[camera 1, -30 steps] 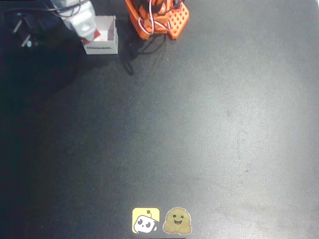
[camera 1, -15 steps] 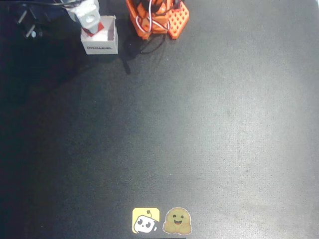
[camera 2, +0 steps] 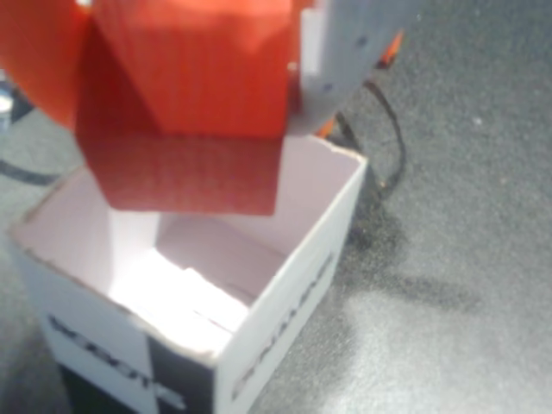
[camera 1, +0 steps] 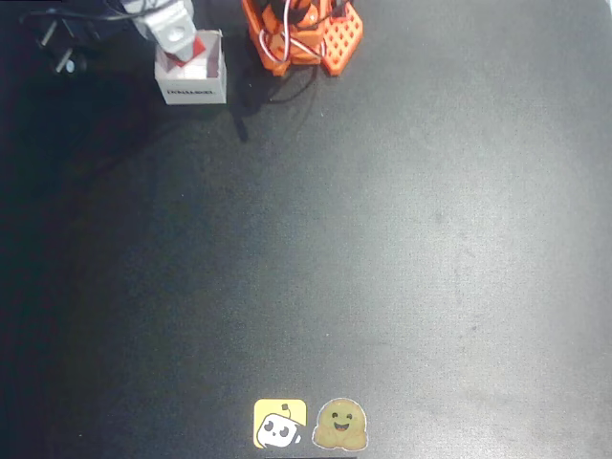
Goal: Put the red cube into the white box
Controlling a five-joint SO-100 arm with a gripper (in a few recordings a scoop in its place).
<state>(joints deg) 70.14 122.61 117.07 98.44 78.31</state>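
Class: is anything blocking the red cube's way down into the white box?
Nothing visible. The red cube, held in the gripper, hangs directly over the open white box, whose inside looks empty.

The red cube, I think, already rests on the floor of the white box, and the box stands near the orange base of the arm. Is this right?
Not quite. The wrist view shows the red cube held between the fingers above the open white box, whose floor is bare. The box does stand near the orange arm base in the overhead view.
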